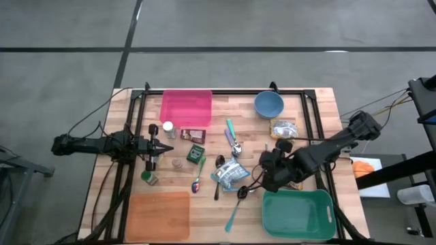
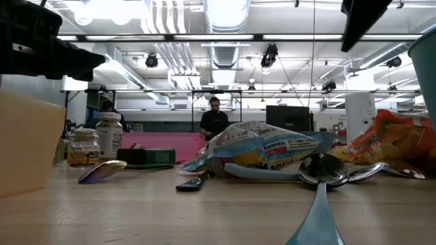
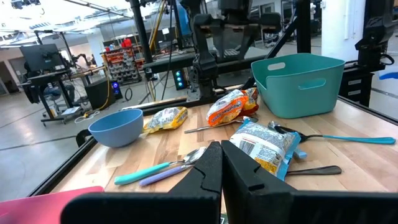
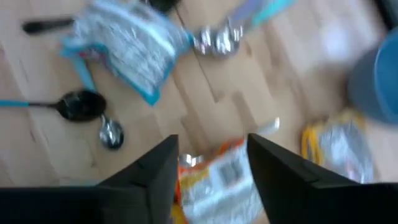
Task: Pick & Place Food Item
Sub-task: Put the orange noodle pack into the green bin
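Note:
An orange snack bag (image 4: 217, 180) lies on the wooden table beside the green bin (image 1: 298, 212). My right gripper (image 4: 211, 163) hovers open above it, pointing steeply down, a finger on either side of the bag in the right wrist view and clear of it. A blue-and-white snack bag (image 1: 231, 173) lies flat at mid-table, and a yellow bag (image 1: 283, 128) lies near the blue bowl (image 1: 269, 104). My left gripper (image 3: 221, 163) waits shut and level over the table's left side (image 1: 153, 145), holding nothing.
Spoons and other utensils (image 1: 235, 139) lie scattered around the bags. Small jars (image 1: 167, 129) and dark packets (image 1: 194, 136) stand left of centre. A pink bin stands at the far edge and an orange bin (image 1: 158, 214) at the near left.

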